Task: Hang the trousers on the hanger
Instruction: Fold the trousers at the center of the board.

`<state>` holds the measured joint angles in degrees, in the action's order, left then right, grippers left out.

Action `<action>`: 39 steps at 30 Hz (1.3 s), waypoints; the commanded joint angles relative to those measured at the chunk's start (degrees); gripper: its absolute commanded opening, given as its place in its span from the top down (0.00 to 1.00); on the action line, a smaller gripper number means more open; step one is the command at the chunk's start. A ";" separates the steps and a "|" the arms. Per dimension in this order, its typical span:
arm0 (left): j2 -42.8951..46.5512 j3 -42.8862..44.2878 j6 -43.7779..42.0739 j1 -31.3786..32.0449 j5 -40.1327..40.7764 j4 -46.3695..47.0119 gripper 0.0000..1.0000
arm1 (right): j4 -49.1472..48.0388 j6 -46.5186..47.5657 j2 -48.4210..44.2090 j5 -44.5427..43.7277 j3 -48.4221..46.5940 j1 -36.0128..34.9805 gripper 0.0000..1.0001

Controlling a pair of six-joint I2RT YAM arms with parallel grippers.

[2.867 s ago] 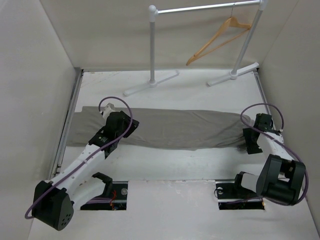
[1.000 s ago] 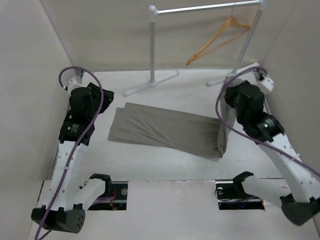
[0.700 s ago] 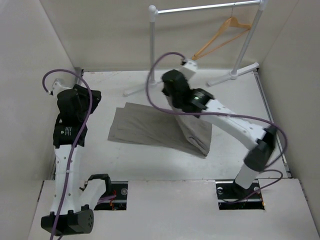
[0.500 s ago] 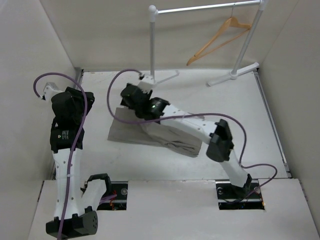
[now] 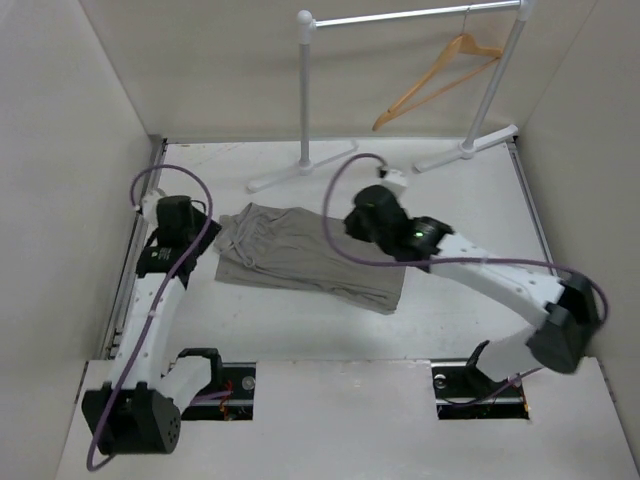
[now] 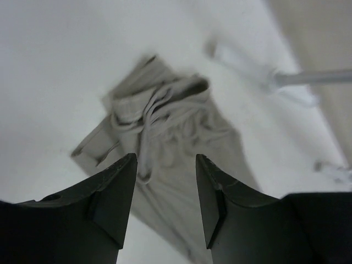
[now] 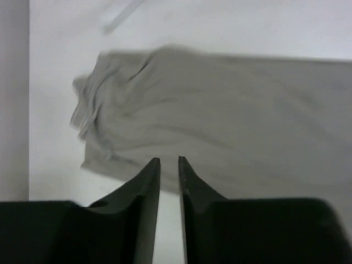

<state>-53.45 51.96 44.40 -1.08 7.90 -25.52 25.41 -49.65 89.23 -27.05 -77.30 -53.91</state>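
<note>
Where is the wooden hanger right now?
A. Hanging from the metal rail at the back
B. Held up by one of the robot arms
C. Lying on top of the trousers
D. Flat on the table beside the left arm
A: the hanger hangs by its hook from the rail at the back, well apart from the trousers, which lie on the table.

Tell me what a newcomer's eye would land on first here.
The grey trousers lie folded and rumpled on the white table, left of centre, with the right arm stretched across above them. At the back right, the wooden hanger hangs bare on the rail.
</note>
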 commanded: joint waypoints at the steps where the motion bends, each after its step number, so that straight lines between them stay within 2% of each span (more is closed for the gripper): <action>1: -4.55 -5.63 -1.77 4.19 2.02 2.66 0.57 | -4.76 1.75 -11.59 6.90 15.72 6.56 0.81; 4: -9.37 -8.89 -2.92 6.57 3.35 6.96 0.67 | -5.46 1.84 -20.91 10.08 28.04 10.44 0.84; 7: -13.60 -10.30 -1.34 6.05 3.87 9.70 0.73 | -4.67 1.92 -29.35 10.88 36.05 12.90 0.74; 10: -14.75 -11.36 -0.20 4.21 4.49 11.54 0.73 | -3.61 0.87 -35.16 12.63 42.21 15.80 0.51; 12: -16.76 -11.36 -0.28 3.41 4.49 13.11 0.66 | -3.96 -0.18 -37.63 14.91 45.73 18.00 0.41; 19: -27.13 -9.95 -0.90 2.44 1.51 19.97 0.61 | -7.21 -0.98 -37.64 20.45 50.58 23.45 0.27; 23: -30.48 -9.60 -0.72 1.74 0.80 21.82 0.63 | -11.77 -0.63 -34.92 24.84 51.46 25.30 0.26; 28: -26.02 -10.21 -0.63 1.65 2.03 21.21 0.81 | -14.33 -1.42 -33.25 25.29 52.77 25.39 0.26; 31: -22.06 -9.96 -0.98 1.48 4.13 18.67 0.86 | -15.82 -1.42 -32.02 26.34 53.39 25.57 0.25; 34: -22.30 -8.73 -2.74 1.39 4.75 17.26 0.92 | -17.58 -1.50 -29.56 28.19 53.65 25.57 0.26; 37: -22.67 -8.55 -2.92 1.30 4.58 16.91 0.96 | -19.16 -2.12 -27.62 28.80 53.92 25.92 0.32; 39: -20.22 -8.02 -2.65 1.65 4.67 15.24 0.96 | -19.96 -2.12 -26.31 29.07 53.57 26.44 0.41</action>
<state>-76.49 41.82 42.63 0.73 10.87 -7.73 10.26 -51.11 61.87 0.58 -23.88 -28.21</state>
